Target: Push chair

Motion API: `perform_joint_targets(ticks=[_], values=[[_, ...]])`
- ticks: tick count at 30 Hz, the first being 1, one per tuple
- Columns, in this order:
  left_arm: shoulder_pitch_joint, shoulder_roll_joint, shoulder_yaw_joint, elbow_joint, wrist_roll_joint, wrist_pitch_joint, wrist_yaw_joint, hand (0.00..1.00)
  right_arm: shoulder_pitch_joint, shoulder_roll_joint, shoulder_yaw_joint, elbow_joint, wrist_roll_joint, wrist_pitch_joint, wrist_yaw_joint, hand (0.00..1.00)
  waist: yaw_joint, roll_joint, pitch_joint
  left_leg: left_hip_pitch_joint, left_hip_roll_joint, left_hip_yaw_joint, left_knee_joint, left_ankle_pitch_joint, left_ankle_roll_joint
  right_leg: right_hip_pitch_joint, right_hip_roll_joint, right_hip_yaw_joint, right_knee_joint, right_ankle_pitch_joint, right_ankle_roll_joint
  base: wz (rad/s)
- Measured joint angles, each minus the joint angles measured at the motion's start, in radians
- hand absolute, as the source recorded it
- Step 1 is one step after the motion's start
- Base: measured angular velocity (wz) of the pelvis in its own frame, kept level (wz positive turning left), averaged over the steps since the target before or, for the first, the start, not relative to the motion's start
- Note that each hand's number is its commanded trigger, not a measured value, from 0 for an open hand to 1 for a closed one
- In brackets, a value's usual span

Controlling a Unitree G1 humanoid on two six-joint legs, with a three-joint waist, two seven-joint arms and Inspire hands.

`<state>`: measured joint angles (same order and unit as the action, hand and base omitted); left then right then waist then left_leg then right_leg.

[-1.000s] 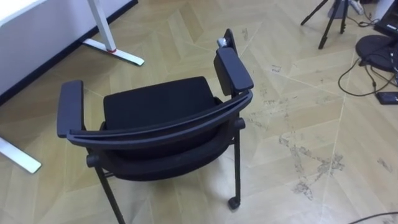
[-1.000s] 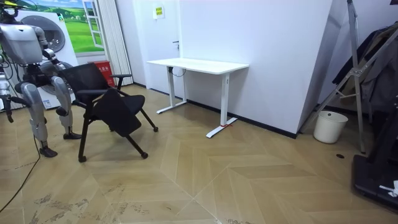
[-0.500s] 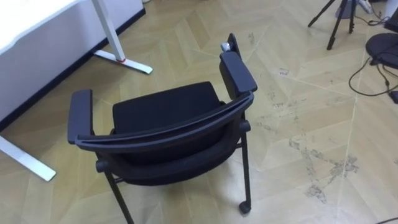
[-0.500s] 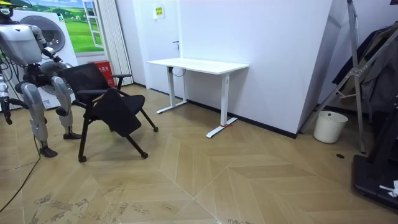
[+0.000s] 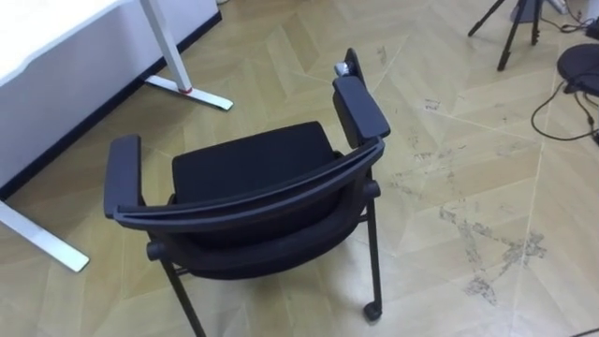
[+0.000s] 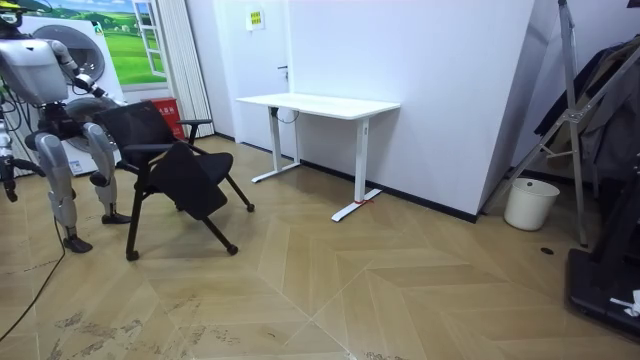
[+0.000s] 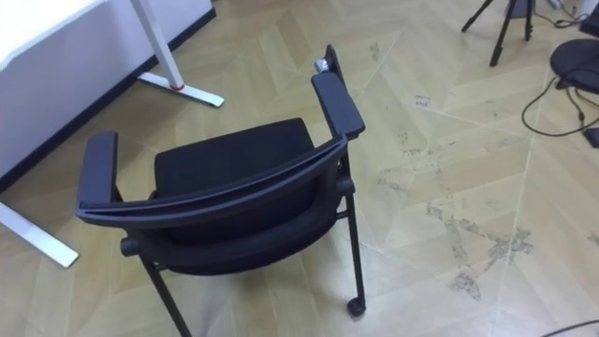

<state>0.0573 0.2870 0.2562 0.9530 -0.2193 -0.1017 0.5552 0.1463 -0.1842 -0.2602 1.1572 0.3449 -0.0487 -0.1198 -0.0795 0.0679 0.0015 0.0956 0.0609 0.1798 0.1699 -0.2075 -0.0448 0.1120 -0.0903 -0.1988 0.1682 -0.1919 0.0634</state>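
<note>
A black chair (image 5: 248, 164) with two armrests stands right in front of me, its curved backrest (image 5: 253, 201) nearest me and its seat facing a white desk. A castor (image 5: 372, 310) shows on its rear right leg. In the room view I stand just behind the chair (image 6: 180, 170), at the room view's left. A dark hand (image 6: 8, 182), my right by how my body stands, hangs low at that view's left edge, away from the chair. Nothing touches the backrest (image 7: 225, 201).
The white desk (image 6: 320, 102) stands ahead against the wall, with its leg (image 5: 178, 65) and flat feet (image 5: 42, 239) on the wooden floor. A tripod (image 5: 515, 28) and dark cables (image 5: 562, 103) lie to the far right. A white bin (image 6: 530, 203) stands by the wall.
The eye view has shifted slightly, so the chair sits a little further right in it. In the room view the chair has not moved.
</note>
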Motion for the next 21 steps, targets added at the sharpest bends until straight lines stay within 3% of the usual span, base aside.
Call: perform_joint_targets(ticks=[4,11,17,21], values=[[-0.032,0.021,0.006,-0.063,0.077,0.000,0.048,0.00,-0.009,-0.001,0.000,0.000,-0.006,0.006,-0.001,0.00,0.000,0.005,-0.0042,-0.005,-0.001,-0.004,0.000,0.000,0.000,-0.001,0.000,0.000,0.000,-0.001,0.001,0.03],[-0.062,0.021,0.004,-0.213,0.126,-0.004,0.095,0.00,-0.010,0.000,0.001,-0.001,-0.009,0.006,0.001,0.00,-0.005,0.009,-0.0081,0.005,-0.002,-0.024,0.001,0.000,0.000,0.014,0.000,0.000,0.002,-0.001,0.001,0.06],[-0.069,0.020,-0.050,-0.306,0.215,0.003,0.110,0.00,-0.019,0.011,0.008,-0.001,-0.017,0.009,0.001,0.00,-0.025,-0.002,-0.0064,-0.006,-0.004,-0.037,0.006,0.000,0.000,0.008,0.000,0.005,0.000,-0.003,0.003,0.05],[-0.075,0.019,-0.096,-0.383,0.344,0.009,0.107,0.00,-0.022,0.014,0.060,0.000,-0.023,0.025,0.016,0.00,-0.025,-0.008,-0.0043,-0.014,-0.003,-0.037,0.016,0.000,0.000,0.006,0.000,0.007,0.000,-0.002,0.003,0.00]])
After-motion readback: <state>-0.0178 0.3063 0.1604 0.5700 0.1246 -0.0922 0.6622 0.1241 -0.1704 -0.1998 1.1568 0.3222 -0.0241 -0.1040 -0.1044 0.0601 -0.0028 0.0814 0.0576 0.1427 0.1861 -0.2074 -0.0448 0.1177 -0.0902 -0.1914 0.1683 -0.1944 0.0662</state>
